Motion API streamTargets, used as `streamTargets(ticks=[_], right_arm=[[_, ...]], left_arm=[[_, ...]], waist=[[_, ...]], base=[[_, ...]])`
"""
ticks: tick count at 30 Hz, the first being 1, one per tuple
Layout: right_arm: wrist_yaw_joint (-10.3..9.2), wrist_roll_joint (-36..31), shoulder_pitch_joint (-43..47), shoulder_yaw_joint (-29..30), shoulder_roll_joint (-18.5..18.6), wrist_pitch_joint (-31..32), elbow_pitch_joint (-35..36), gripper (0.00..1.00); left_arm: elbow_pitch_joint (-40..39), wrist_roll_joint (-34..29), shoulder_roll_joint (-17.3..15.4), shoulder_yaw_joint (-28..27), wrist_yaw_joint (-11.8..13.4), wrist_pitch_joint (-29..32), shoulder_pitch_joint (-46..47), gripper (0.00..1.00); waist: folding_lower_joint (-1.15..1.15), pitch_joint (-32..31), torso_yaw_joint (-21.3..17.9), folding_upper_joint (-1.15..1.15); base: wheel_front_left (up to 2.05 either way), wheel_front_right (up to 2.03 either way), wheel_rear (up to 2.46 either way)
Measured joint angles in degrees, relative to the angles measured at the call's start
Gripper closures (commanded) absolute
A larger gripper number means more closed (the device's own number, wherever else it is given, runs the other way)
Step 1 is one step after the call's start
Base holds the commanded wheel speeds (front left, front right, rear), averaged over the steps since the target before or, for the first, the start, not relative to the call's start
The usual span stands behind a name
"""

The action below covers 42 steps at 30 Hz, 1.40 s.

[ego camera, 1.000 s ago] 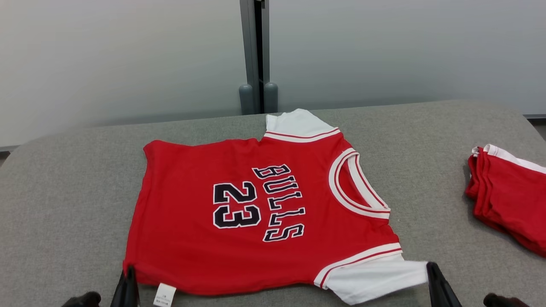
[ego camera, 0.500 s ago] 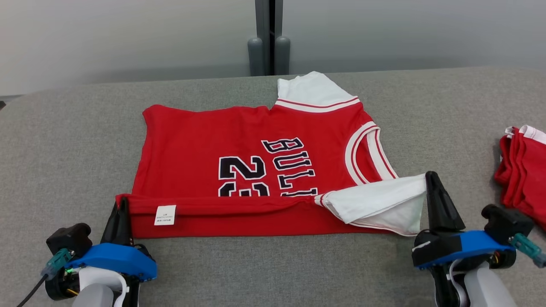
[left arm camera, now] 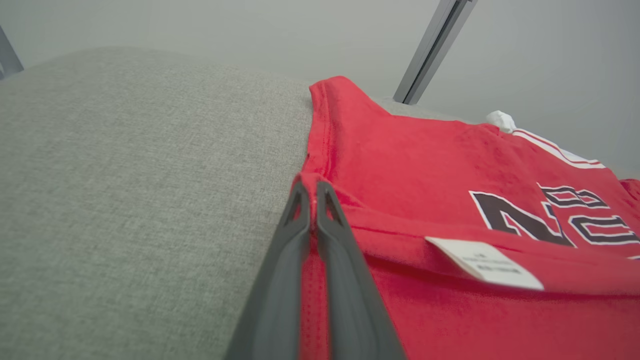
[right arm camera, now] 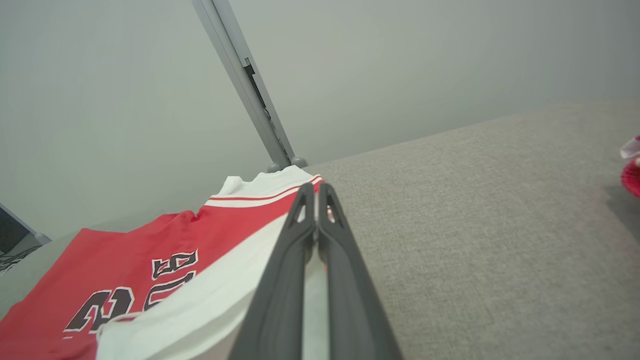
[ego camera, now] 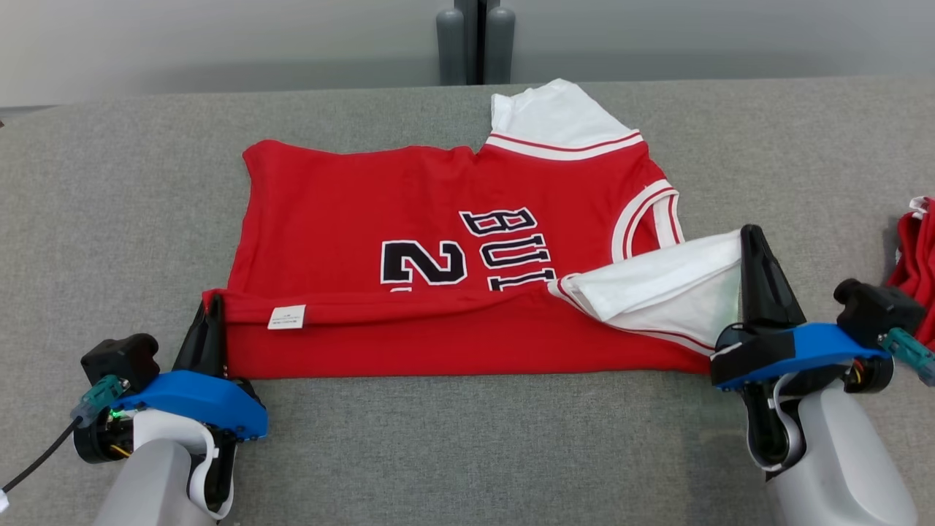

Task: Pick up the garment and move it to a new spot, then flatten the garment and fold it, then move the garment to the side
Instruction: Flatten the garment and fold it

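Red jersey point(ego camera: 343, 204) flat on grey table point(ego camera: 467, 446), near edge doubled back over front. Hem corner clamped in left pincer point(ego camera: 213, 310), white sleeve point(ego camera: 657, 285) clamped in right pincer point(ego camera: 754, 241) — both ends pinched so fold runs straight, cloth taut between.

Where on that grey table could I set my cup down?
Bare table lies left of the jersey, behind it, and in the near strip between the left gripper and right gripper. Crowded: mid-table, where both pinch the jersey, and the right edge by the red pile.
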<state>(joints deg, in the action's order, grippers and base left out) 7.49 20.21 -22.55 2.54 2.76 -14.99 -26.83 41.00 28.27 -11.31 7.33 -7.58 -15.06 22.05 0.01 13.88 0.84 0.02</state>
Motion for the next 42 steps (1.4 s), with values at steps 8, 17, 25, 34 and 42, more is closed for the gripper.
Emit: streamTargets(ticks=[8,17,25,34,42], right_arm=[[0.00,-1.72,-3.91,0.43,-0.01,0.00,-1.93,1.00],[0.00,-3.61,-5.46,2.72,-0.02,0.00,-1.98,0.00],[0.00,-5.11,1.72,5.66,-0.03,-0.03,-0.24,0.00],[0.00,-10.05,12.27,5.04,0.00,-0.04,5.79,0.00],[-0.01,-13.88,18.63,2.44,0.02,-0.04,7.25,0.00]], left_arm=[[1.53,1.01,-0.87,2.16,0.00,0.00,2.58,1.00],[0.71,0.56,-0.73,1.24,0.00,0.00,3.08,0.00],[-5.88,-6.79,1.77,-5.36,0.00,0.00,-4.56,0.00],[-9.48,-15.80,4.75,-9.51,0.00,0.00,-13.02,0.00],[-10.10,-19.93,6.10,-10.10,0.00,0.00,-17.63,0.00]], waist=[[0.00,2.35,0.66,-0.01],[0.00,3.09,1.65,0.00],[-0.02,-0.76,2.15,-0.02],[-0.02,-6.66,1.79,-0.03],[-0.02,-10.74,0.82,-0.03]], base=[[0.00,0.00,0.00],[0.00,0.00,0.00],[0.00,0.00,0.00],[0.00,0.00,0.00],[0.00,0.00,0.00]])
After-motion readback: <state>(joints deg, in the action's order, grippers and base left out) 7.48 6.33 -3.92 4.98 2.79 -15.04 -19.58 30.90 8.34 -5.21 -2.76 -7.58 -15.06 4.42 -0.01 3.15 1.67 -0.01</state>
